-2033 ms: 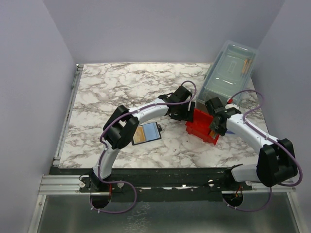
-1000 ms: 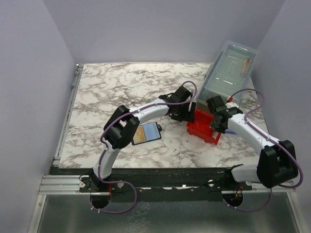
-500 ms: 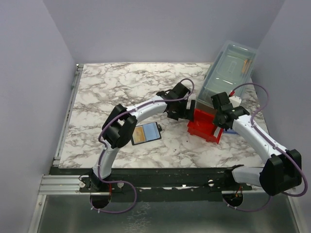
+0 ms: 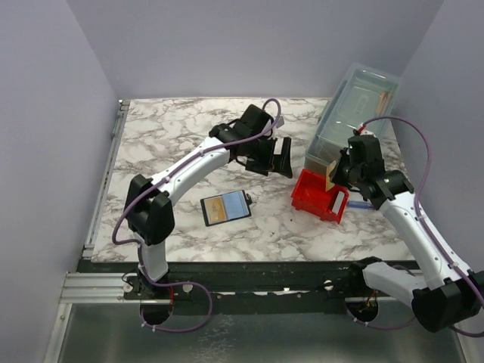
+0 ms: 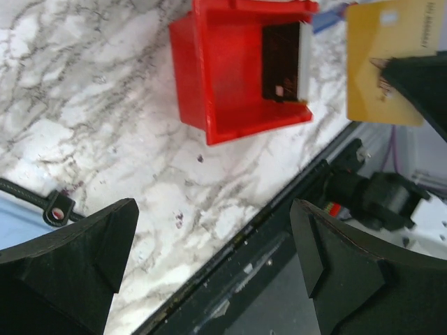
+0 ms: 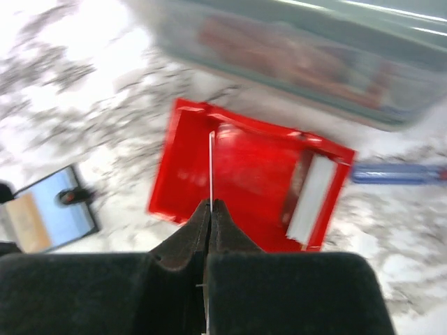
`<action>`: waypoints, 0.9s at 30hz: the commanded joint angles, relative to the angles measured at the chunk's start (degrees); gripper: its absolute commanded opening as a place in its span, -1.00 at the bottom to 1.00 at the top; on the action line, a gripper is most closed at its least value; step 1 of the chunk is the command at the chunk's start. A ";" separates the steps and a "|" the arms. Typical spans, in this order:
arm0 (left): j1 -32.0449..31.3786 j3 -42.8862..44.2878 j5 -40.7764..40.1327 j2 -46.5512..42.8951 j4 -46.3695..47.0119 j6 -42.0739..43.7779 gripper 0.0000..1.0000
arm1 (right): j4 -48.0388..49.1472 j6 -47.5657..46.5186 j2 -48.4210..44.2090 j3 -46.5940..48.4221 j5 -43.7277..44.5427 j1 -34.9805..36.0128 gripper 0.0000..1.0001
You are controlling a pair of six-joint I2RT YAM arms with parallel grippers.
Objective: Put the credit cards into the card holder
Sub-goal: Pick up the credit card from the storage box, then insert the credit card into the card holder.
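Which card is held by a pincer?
The gold card above the red bin, gripped by the right pincer; the dark card lies in it, the orange card on the holder.

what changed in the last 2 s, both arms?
The left gripper opened and pulled back from the red bin toward the far left. The right gripper, shut on a credit card, lifted up above the bin. The card holder and the bin stayed put.
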 commanded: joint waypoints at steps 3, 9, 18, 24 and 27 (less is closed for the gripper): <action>2.69 -7.19 13.75 -10.72 1.99 0.62 0.98 | 11.06 -7.90 -5.78 1.11 -29.50 -0.23 -0.99; 7.28 -23.50 23.11 -22.12 29.31 -15.07 0.98 | 30.51 0.80 -7.21 -3.46 -49.02 -0.21 -0.99; 10.09 -38.95 22.94 -32.07 61.53 -36.34 0.71 | 62.87 21.90 -8.55 -14.39 -53.28 -0.08 -0.99; 10.36 -39.36 22.74 -32.37 65.41 -39.13 0.48 | 70.45 27.30 -6.40 -16.71 -51.52 0.19 -0.99; 10.38 -39.28 22.98 -31.91 66.74 -39.58 0.44 | 73.60 29.08 -5.14 -17.13 -51.13 0.56 -0.99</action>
